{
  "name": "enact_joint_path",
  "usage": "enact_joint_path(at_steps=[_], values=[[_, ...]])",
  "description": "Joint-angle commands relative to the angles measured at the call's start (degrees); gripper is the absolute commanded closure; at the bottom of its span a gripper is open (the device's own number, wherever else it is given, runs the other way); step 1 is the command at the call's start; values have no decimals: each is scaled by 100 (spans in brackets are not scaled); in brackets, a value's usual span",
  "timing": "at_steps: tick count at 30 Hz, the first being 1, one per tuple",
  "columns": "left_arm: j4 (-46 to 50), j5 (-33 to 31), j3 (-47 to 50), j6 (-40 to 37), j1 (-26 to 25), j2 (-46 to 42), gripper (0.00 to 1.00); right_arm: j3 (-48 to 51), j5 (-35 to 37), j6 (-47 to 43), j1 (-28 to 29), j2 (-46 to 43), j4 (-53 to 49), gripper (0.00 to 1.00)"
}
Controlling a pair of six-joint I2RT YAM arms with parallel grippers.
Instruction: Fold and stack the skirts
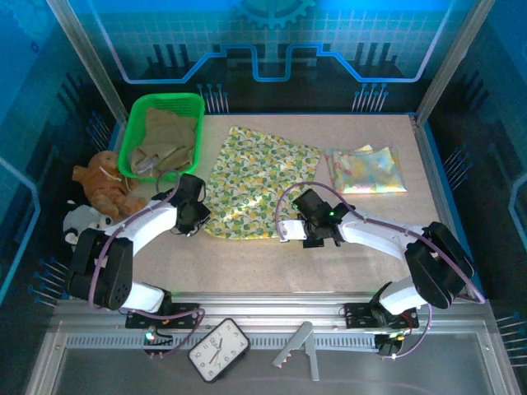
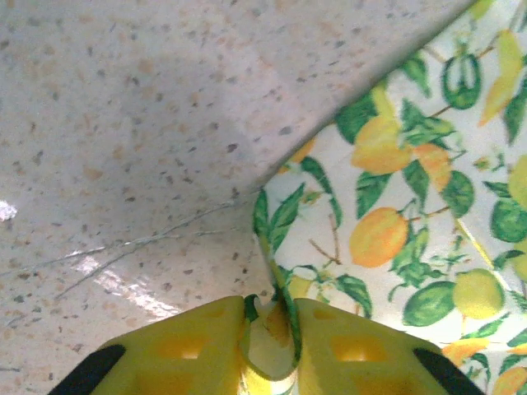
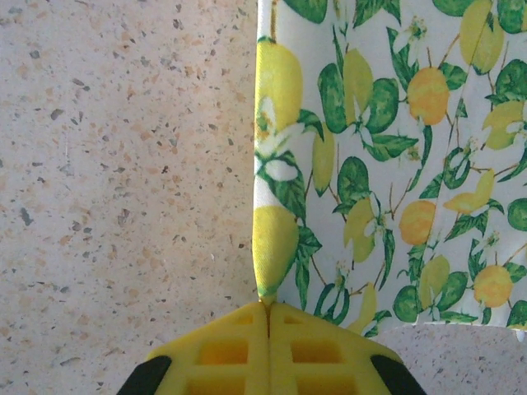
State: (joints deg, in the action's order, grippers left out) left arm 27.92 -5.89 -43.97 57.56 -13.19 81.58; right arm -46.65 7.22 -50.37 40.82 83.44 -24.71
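Left claw (image 2: 270,333) closes on near-left corner of floral skirt (image 1: 257,177), thin bite; right claw (image 3: 268,329) pressed together on its near-right edge. Risk: cloth slips mid-fold, leaving an uneven crease.

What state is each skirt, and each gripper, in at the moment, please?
lemon-print skirt: spread flat, unfolded, near edge pinched at the right end.
pastel skirt: folded, lying flat at the far right.
khaki skirt: crumpled inside the green basket.
left gripper: closing on the lemon-print skirt's edge.
right gripper: shut on the lemon-print skirt's edge.
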Motion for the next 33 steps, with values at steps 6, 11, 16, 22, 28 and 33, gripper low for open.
enact_joint_path(at_steps=[6, 11, 16, 22, 28, 33], values=[[656, -138, 214, -10, 27, -896, 98, -226, -344, 270, -103, -421, -440, 100], [1342, -61, 806, 400, 27, -2309, 100, -319, -647, 539, -52, -666, -822, 100], [2040, -301, 319, 321, 48, -3443, 100, -649, -1141, 730, -137, -985, -851, 100], [1742, -422, -1255, -740, 188, -2115, 100, -1328, -1918, 527, -873, -711, -1131, 100], [1161, -318, -2866, -1589, 378, -277, 100, -2523, -2474, 137, -1645, 240, -1670, 100], [1354, -350, -4014, -1918, 458, 943, 100, -3598, -2829, -259, -1995, 1245, -2145, 100]])
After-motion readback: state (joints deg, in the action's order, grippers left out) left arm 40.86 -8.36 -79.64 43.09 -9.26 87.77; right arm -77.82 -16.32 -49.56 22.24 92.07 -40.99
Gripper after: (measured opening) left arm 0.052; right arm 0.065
